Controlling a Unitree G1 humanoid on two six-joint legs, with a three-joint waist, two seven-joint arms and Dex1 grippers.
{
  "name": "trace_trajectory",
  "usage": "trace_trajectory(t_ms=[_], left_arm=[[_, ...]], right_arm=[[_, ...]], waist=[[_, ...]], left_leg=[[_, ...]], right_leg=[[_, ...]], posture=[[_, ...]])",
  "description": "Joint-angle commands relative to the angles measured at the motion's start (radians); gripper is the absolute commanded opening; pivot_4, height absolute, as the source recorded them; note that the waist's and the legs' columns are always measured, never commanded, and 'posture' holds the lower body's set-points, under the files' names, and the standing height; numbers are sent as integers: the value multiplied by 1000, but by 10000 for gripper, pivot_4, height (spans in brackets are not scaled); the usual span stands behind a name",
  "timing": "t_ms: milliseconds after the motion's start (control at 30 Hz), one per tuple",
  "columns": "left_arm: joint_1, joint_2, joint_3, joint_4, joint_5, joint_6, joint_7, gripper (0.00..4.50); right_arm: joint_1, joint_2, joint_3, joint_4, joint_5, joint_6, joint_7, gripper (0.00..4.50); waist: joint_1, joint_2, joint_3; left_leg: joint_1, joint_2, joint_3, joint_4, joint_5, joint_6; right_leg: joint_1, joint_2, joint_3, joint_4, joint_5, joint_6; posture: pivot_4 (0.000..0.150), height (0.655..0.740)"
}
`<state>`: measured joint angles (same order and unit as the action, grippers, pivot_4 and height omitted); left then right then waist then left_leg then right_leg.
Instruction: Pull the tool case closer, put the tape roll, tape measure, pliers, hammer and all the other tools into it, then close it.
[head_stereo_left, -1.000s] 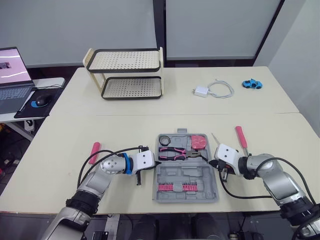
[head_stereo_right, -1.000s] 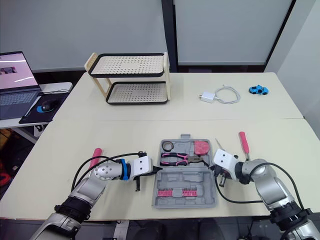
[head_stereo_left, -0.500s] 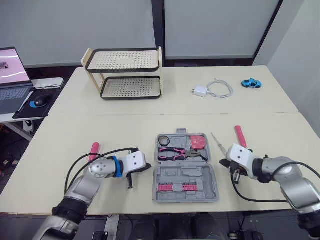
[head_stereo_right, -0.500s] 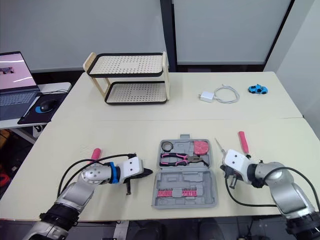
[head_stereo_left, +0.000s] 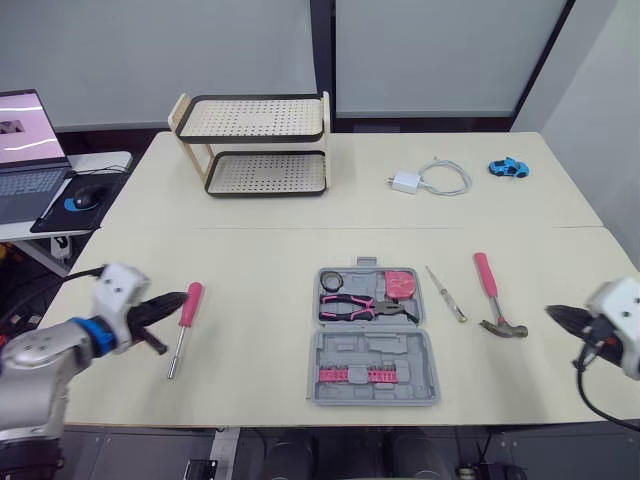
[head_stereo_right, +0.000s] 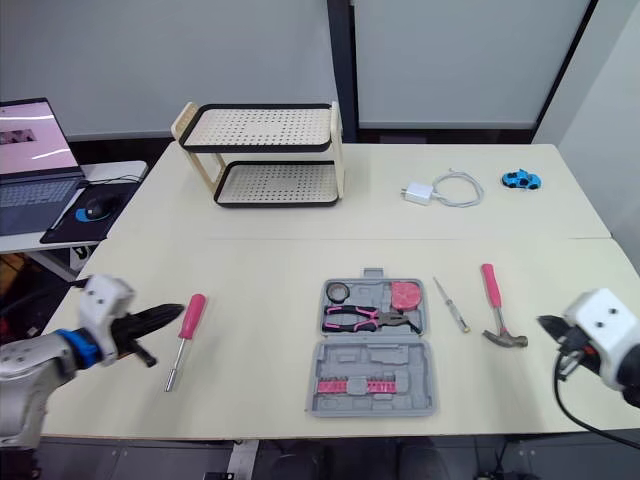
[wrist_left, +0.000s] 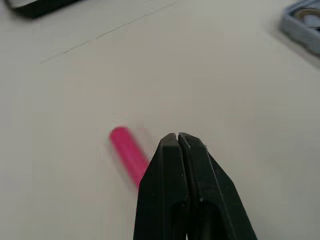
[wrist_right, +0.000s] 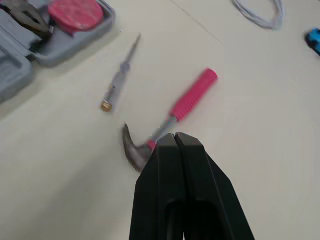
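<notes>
Lying open, grey tool case (head_stereo_left: 375, 345), pink-handled pliers (head_stereo_left: 352, 305) inside

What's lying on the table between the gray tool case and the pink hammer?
A thin screwdriver lies between the tool case and the hammer, touching neither. The eye views and right wrist view show it.

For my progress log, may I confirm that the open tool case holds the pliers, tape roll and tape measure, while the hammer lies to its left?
Not quite: the hammer lies to the right of the tool case, not its left, as the left eye view shows. The open case does hold the pliers, tape roll and tape measure.
</notes>
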<state>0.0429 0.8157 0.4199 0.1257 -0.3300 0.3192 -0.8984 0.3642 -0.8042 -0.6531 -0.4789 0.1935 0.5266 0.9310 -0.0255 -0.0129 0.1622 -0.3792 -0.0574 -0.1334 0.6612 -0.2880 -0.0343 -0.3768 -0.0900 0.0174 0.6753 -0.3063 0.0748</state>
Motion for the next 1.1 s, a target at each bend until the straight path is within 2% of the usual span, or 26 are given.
trace_trajectory(t_ms=[33,100,267,433,467,833,1100], left_arm=[[39,7,114,54,-32,3,37,3917],[68,-1,158,98,-50,19,54,9179],[168,-31,185,146,-52,18,67,25393],[202,-50,185,121,-71,33,75,42421],[206,-53,184,118,-73,32,77,44695],[232,-62,186,93,-81,34,94,44695],[265,-66,185,44,-83,30,86,44695]], right_arm=[[60,0,-78,38,15,-47,21,1832],[93,9,-93,62,23,-64,26,6214],[113,19,-108,126,44,-75,19,23636],[119,3,-103,158,54,-83,31,42214],[117,0,-100,162,54,-85,32,44562],[114,-34,-81,183,73,-88,42,44562],[105,-62,-43,213,47,-160,42,44562]], waist=[[0,0,0],[-1,0,0],[-1,0,0],[6,-1,0],[9,-1,-1],[19,-1,-1],[19,-1,-1]], left_leg=[[0,0,0,0,0,0],[0,0,0,0,0,0],[1,0,1,-1,0,0],[0,0,0,0,0,0],[0,0,0,0,0,0],[0,0,0,-1,0,0],[0,0,0,-1,0,0]], right_leg=[[0,0,0,0,0,0],[0,0,0,-1,0,-1],[1,-1,1,-1,-1,-1],[2,-2,0,-2,-1,-1],[2,-2,0,-2,-1,-1],[3,-2,0,-3,-1,-1],[3,-2,0,-3,-1,-1]], posture=[[1500,7400],[1500,7400],[1500,7400],[1500,7400],[1500,7400],[1500,7400],[1500,7400]])
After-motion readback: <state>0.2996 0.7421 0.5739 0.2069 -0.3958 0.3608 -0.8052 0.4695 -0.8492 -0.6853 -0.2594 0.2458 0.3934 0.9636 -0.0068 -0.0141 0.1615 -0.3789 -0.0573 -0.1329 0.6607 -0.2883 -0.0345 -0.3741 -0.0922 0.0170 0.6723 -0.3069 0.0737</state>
